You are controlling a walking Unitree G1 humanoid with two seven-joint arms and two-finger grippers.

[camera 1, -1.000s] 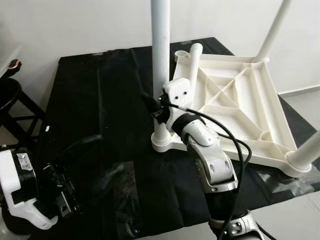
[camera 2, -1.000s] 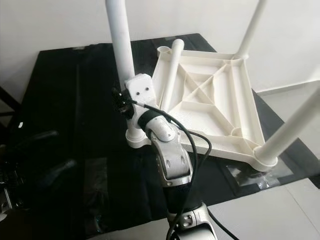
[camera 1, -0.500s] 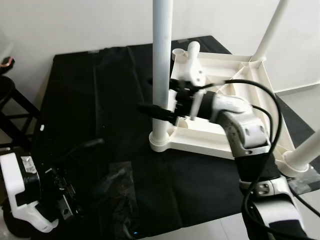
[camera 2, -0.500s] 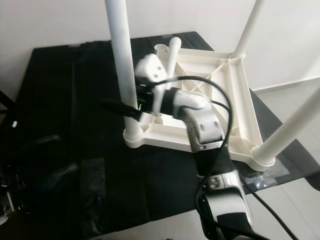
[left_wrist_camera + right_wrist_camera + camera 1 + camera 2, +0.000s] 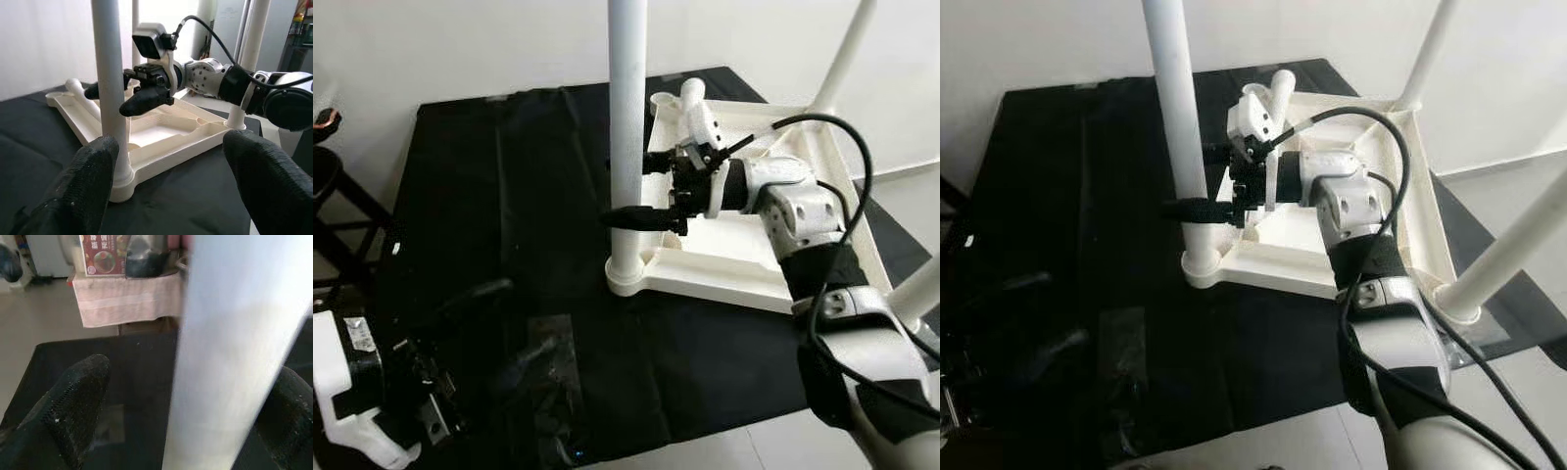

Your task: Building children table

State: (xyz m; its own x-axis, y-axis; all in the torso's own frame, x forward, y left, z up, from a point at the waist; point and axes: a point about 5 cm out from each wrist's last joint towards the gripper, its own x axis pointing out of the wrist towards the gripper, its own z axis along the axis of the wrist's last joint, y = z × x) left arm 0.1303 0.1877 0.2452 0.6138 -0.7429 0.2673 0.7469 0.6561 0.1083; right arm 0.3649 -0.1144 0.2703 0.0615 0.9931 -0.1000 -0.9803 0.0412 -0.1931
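The white table frame (image 5: 724,279) lies upside down on a black cloth (image 5: 509,176). Three white legs stand up from its corners, and a loose leg (image 5: 691,90) rests by the far left corner. My right gripper (image 5: 631,191) reaches across the frame and is open, one finger on each side of the near left leg (image 5: 626,98). In the right wrist view that leg (image 5: 225,357) stands between the fingers (image 5: 73,401), with a gap on one side. My left gripper (image 5: 171,196) is open and holds nothing, well above the cloth's near left part, facing the same leg.
A clear plastic bag (image 5: 548,392) lies on the cloth near the front edge. A dark stool (image 5: 328,176) stands off the cloth at the left. Pale floor (image 5: 1528,176) borders the cloth on the right, and a white wall runs behind.
My right arm swung from the near side to over the frame. Its gripper turned sideways, and the fingers now straddle the near left leg. The left gripper sank slightly.
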